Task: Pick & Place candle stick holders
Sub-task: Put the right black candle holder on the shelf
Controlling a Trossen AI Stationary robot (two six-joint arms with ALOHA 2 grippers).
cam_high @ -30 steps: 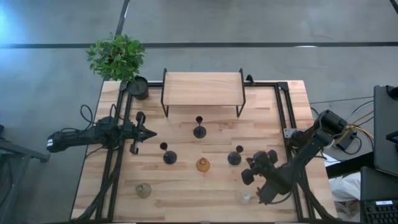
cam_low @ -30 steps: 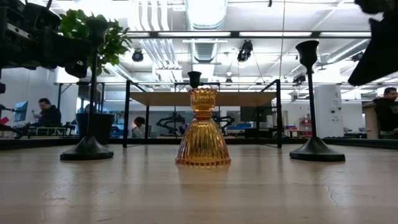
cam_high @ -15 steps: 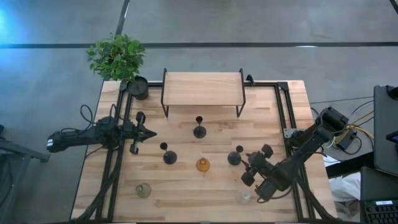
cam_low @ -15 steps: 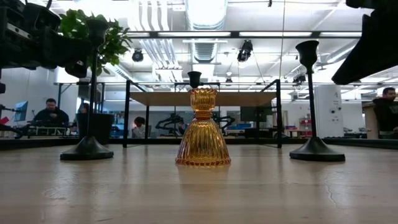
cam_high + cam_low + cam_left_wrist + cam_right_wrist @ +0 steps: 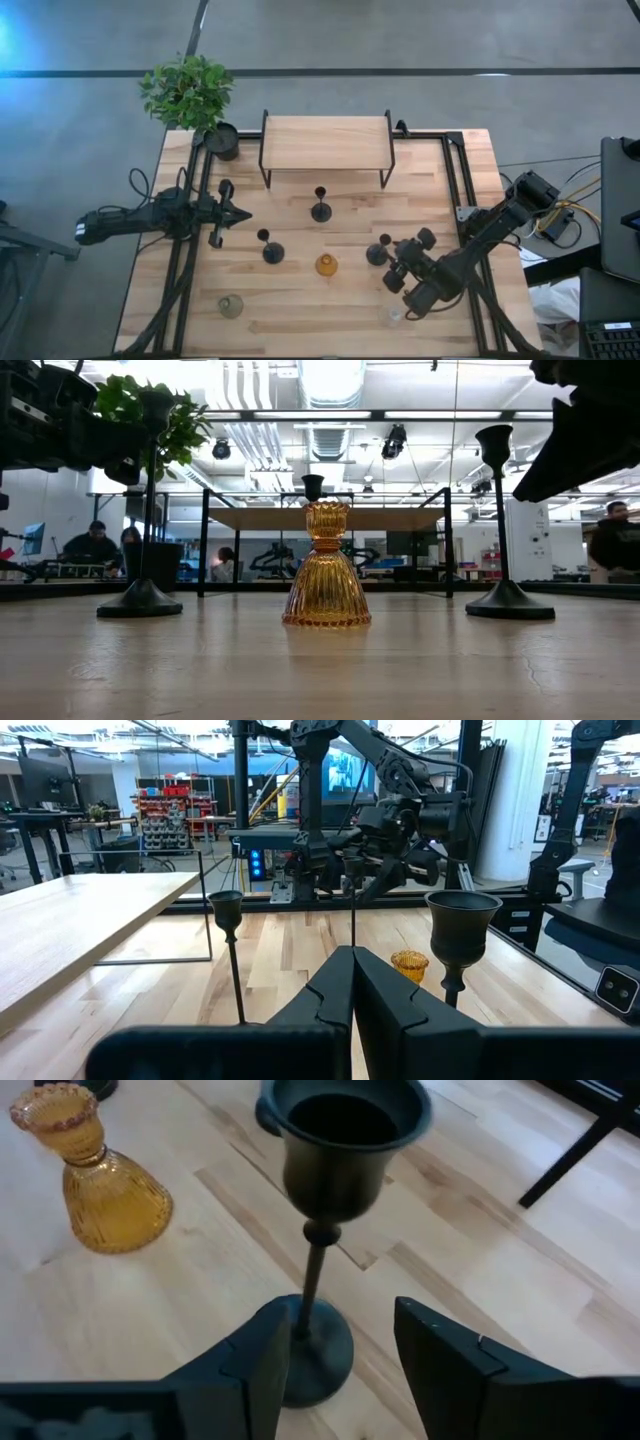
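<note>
Three black candlesticks stand upright on their round bases on the table: one at the centre (image 5: 320,210), one left of centre (image 5: 272,250) and one right of centre (image 5: 378,252). My right gripper (image 5: 392,261) is open right beside the right one. In the right wrist view its fingers (image 5: 262,1355) stand on either side of that candlestick's stem and base (image 5: 312,1345). The stem is close to one finger, and I cannot tell whether it touches. My left gripper (image 5: 240,213) is shut and empty above the table's left part.
An amber glass vase (image 5: 326,265) stands between the two near candlesticks. A greenish vase (image 5: 231,305) and a clear vase (image 5: 392,316) stand near the front edge. A wooden shelf on black legs (image 5: 325,143) and a potted plant (image 5: 222,140) stand at the back.
My right gripper has moved toward the table's left and a little toward the far edge, closing in on the right candlestick, and has opened. The candlesticks and vases have kept still.
</note>
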